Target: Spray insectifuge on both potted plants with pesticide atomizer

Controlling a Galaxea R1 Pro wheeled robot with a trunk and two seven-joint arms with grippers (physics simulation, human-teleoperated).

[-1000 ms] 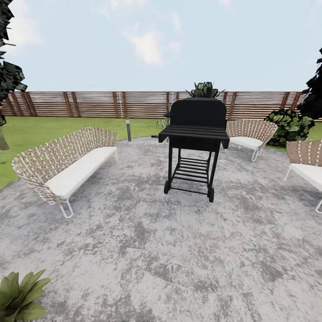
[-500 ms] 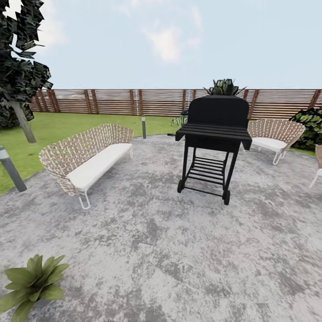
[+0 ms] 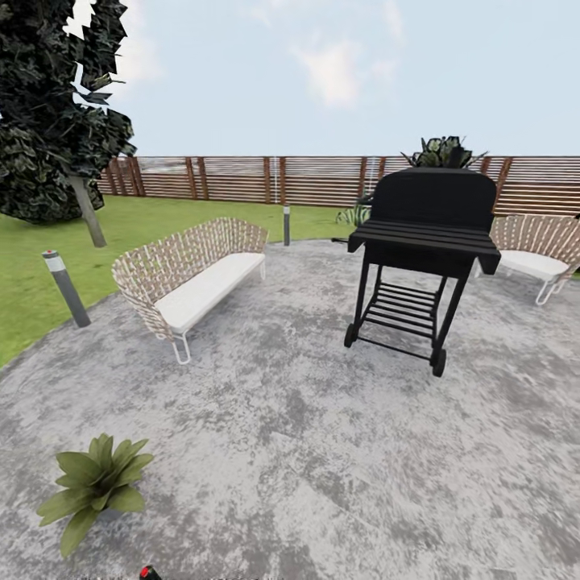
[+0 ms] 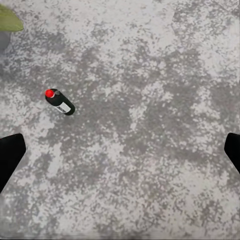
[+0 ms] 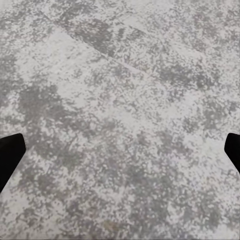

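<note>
the patio is mottled grey and off-white stone, ringed by green lawn. on it stands a matt black grill. left of the grill, a sofa has a woven tan-and-cream lattice back and a white cushion; right of the grill, a chair carries the same weave. behind the grill runs a brown slatted fence. well left and nearer than the grill, a potted plant has plain green leaves. the spray bottle is dark green with a white band and red top.
</note>
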